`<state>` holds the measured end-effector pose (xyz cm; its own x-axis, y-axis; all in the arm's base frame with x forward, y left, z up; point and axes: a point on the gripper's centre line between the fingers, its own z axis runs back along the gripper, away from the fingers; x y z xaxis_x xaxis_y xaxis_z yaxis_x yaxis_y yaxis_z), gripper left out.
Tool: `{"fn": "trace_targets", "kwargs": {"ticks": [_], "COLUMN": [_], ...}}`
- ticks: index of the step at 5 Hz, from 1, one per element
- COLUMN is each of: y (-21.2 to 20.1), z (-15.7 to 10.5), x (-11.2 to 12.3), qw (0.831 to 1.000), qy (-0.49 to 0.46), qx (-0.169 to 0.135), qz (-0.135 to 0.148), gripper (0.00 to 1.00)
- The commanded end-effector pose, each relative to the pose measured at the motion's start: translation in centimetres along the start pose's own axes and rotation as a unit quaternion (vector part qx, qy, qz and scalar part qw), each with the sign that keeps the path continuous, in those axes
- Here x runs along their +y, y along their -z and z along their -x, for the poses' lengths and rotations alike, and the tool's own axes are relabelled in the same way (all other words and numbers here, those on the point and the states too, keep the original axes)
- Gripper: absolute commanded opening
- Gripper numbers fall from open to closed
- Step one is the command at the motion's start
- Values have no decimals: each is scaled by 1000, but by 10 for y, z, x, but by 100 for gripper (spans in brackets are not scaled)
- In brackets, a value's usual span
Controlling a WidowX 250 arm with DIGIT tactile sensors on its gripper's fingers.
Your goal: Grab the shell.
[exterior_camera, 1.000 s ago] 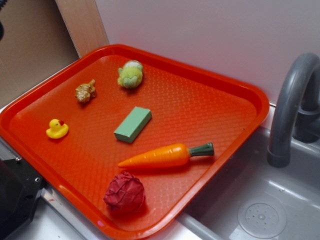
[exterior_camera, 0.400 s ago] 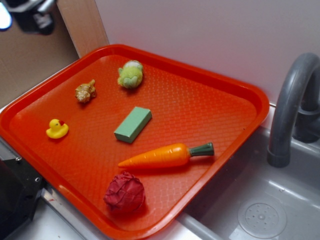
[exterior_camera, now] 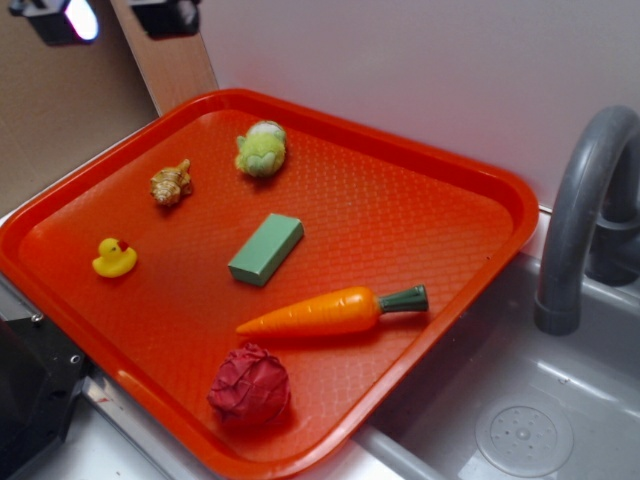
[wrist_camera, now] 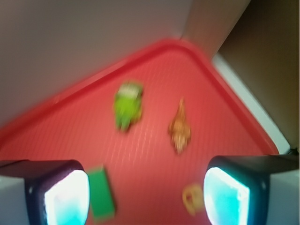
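The tan-brown shell (exterior_camera: pixel 171 184) lies near the far left corner of the red tray (exterior_camera: pixel 470 190), between the yellow duck (exterior_camera: pixel 114 258) and the pale green-and-white toy (exterior_camera: pixel 261 148). In the blurred wrist view the shell (wrist_camera: pixel 179 127) sits ahead of the fingers, right of centre. My gripper (exterior_camera: pixel 112 16) hangs high above the tray's far left corner, only its two fingertips showing at the top edge. It stands open (wrist_camera: pixel 146 197) with nothing between its wide-apart, glowing pads (wrist_camera: pixel 66 197).
A green block (exterior_camera: pixel 265 248), an orange carrot (exterior_camera: pixel 330 310) and a dark red crumpled ball (exterior_camera: pixel 249 388) also lie on the tray. A grey faucet (exterior_camera: pixel 580 220) and sink (exterior_camera: pixel 520 420) are to the right. A white wall stands behind, a wooden post (exterior_camera: pixel 170 60) at the back left.
The gripper has come into view at the top left and moved rightward, toward the tray's far corner. Nothing on the tray has moved.
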<state>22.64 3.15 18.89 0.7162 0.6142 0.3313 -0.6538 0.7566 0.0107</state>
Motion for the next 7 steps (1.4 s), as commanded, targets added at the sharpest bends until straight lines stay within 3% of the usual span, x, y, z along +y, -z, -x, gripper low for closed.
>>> {"fn": "trace_targets", "kwargs": {"ticks": [1,3,5,6,7], "y": [52,102,139,148,156], "z": [-32,-31,-12,0,9], "x": [32,51,57,60,56], "qw": [995,996,997,995,993], "qy": [-53,-29,14,33,59], "qx": [-60,-42,68,89,100], "qz": [-51,-68,-39,-26,-20], "gripper": [100,100,100,100,32]}}
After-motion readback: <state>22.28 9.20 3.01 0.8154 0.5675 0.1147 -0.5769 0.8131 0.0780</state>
